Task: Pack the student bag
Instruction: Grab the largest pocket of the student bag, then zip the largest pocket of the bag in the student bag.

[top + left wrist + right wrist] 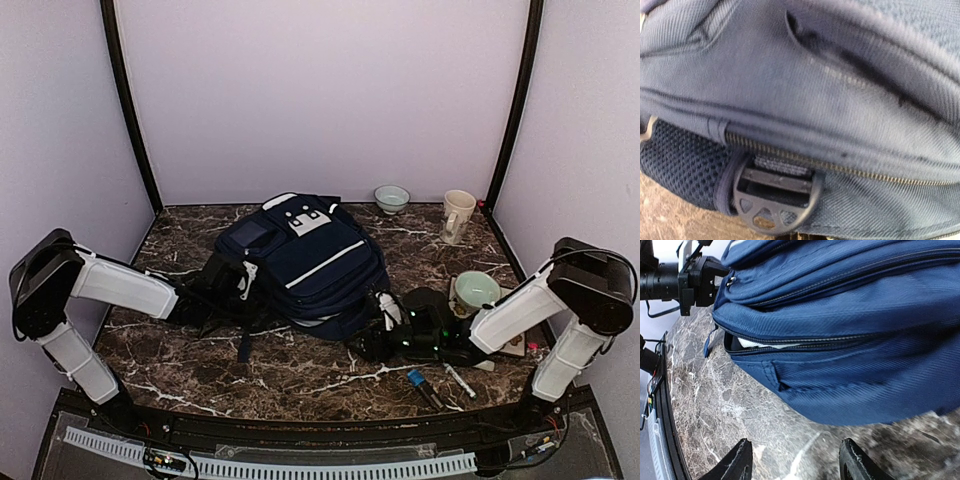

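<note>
packing looked barely begun — the student bag [300, 260] lay part unzipped, pens [420, 382] loose nearby; left gripper [232, 283] pinched shut at its side, right gripper [796, 442] apart, empty.

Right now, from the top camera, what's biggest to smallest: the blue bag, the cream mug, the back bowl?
1. student bag, by far.
2. cream mug, taller.
3. back bowl, though those two look close.
</note>
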`<action>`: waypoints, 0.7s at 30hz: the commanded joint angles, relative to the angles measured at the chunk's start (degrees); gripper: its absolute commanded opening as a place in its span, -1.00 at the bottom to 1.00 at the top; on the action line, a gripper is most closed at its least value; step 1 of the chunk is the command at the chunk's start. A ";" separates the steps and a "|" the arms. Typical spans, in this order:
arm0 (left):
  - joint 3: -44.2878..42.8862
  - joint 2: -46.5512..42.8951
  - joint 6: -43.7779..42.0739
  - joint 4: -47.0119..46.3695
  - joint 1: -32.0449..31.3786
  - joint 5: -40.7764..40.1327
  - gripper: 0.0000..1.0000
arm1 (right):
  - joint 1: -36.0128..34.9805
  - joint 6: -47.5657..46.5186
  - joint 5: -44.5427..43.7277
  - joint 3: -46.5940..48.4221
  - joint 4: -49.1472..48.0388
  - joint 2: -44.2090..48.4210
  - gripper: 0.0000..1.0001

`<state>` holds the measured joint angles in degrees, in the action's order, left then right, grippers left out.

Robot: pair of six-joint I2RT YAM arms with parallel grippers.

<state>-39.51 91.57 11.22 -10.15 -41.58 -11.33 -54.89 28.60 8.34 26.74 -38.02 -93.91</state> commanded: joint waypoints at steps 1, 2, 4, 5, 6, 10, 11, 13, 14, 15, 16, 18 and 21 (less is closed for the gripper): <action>-1.54 -3.33 1.65 4.60 -0.94 0.37 -1.00 | -0.74 -0.92 1.96 2.81 -3.17 -3.39 0.20; -1.56 -3.48 1.62 5.07 -1.34 0.47 -1.00 | -0.74 -0.85 2.17 3.35 -3.25 -4.25 0.19; -1.71 -3.47 1.75 5.88 -2.28 0.75 -1.00 | -0.72 -0.74 3.03 4.51 -3.34 -5.65 0.19; -1.79 -3.37 1.75 6.00 -2.73 1.09 -1.00 | -0.74 -0.74 3.34 4.97 -3.54 -6.24 0.19; -1.82 -3.19 1.78 6.02 -3.24 1.57 -1.00 | -0.74 -0.74 3.57 5.45 -3.69 -6.74 0.19; -2.59 -2.26 1.89 6.92 -5.38 2.52 -1.00 | -0.74 -0.61 4.30 6.98 -4.24 -8.68 0.18; -2.81 -2.15 1.78 7.44 -5.96 2.52 -1.00 | -0.72 -0.50 4.60 7.20 -4.37 -9.12 0.18; -2.82 -2.24 1.07 8.11 -7.15 2.60 -1.00 | -0.75 -0.26 4.90 7.38 -4.72 -9.76 0.17; -2.62 -2.52 0.79 8.31 -7.67 2.85 -1.00 | -0.74 -0.17 4.95 7.36 -4.84 -9.94 0.17; -2.57 -2.72 0.64 8.62 -8.03 3.23 -1.00 | -0.74 -0.13 5.08 7.34 -4.95 -10.04 0.16; -2.59 -2.90 0.60 9.18 -8.33 3.71 -1.00 | -0.79 -0.05 5.11 7.30 -5.03 -10.13 0.16; -2.65 -3.51 0.47 10.07 -9.08 4.89 -1.00 | -0.73 -0.05 5.02 7.26 -5.13 -10.15 0.16; -3.34 -4.39 0.36 11.21 -10.63 6.93 -1.00 | -0.70 -0.04 4.74 7.41 -5.15 -10.29 0.15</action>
<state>-41.10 90.50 12.43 -2.07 -50.06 -8.69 -55.13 28.56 11.99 32.82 -40.32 -103.28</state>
